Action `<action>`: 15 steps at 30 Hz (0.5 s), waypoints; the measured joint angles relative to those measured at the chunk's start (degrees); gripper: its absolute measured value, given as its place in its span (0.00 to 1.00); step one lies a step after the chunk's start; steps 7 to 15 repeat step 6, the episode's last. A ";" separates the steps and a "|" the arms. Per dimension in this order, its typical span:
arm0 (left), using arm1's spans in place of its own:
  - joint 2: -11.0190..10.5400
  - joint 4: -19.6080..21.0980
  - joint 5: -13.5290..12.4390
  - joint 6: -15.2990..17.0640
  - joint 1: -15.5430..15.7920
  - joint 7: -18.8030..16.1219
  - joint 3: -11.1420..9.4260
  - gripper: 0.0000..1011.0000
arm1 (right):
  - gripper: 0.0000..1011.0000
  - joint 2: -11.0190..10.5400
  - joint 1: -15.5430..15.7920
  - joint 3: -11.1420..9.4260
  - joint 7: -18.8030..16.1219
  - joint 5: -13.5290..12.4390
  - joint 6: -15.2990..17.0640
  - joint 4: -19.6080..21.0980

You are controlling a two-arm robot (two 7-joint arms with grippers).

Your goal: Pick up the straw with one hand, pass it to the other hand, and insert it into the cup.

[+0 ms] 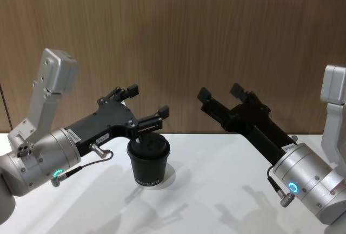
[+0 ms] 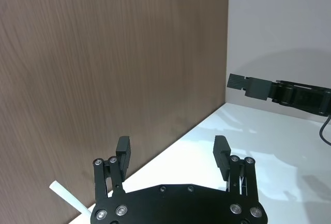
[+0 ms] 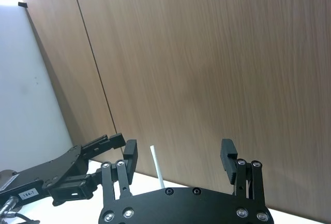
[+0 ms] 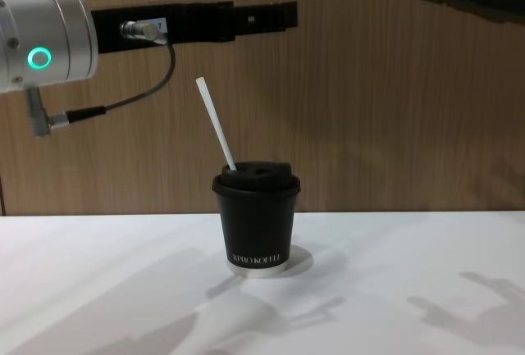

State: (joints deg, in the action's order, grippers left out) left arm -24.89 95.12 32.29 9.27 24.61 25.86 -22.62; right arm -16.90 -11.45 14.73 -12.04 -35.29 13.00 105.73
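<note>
2 grippers hung above white table [image 1: 216, 180], jaws of both spread, holding nothing. Cup [image 4: 257, 220] stood on table, lid on, white lettering near base too small to read surely. Straw [image 4: 216, 125] stood in lid, tilted toward robot's left. Left gripper [image 1: 145, 108] hovered over cup, hiding straw in head view; chest view showed straw clear below it. Right gripper [image 1: 220, 94] well apart, raised. Wood panel wall [image 1: 216, 39] behind.

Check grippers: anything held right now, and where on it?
Nothing held. Left gripper and right gripper are both open and raised; the straw stands tilted in the cup.
</note>
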 joint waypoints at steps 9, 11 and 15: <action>-0.07 0.08 0.07 -0.02 -0.05 0.07 0.00 0.99 | 0.99 0.00 0.00 0.02 0.06 -0.03 0.03 0.02; -0.07 0.08 0.07 -0.02 -0.05 0.07 0.00 0.99 | 0.99 0.00 0.00 0.02 0.06 -0.03 0.03 0.02; -0.07 0.08 0.07 -0.02 -0.05 0.07 0.00 0.99 | 0.99 0.00 0.00 0.02 0.06 -0.03 0.03 0.02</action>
